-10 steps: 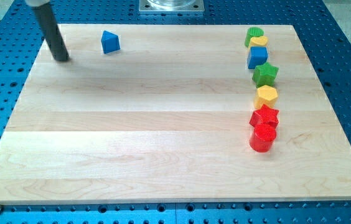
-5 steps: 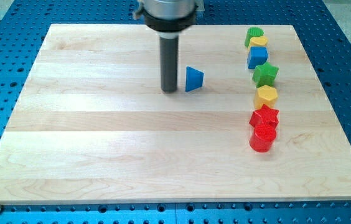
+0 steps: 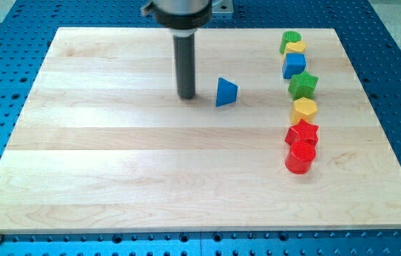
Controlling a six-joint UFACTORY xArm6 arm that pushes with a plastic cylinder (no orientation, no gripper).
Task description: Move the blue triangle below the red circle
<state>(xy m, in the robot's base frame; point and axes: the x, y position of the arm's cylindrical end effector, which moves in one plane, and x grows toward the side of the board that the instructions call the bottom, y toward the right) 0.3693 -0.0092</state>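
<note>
The blue triangle lies on the wooden board, a little above its middle. My tip stands just to the view's left of it, a small gap apart. The red circle is the lowest block of a column at the view's right, well to the right of and below the triangle.
The column at the view's right holds, from top down, a green block, a yellow block, a blue cube, a green star, a yellow hexagon and a red star. Blue perforated table surrounds the board.
The blue triangle went from the board's upper left towards the middle, pushed by my tip. In the last half second my tip drew back slightly left and up, and the triangle shifted slightly right.
</note>
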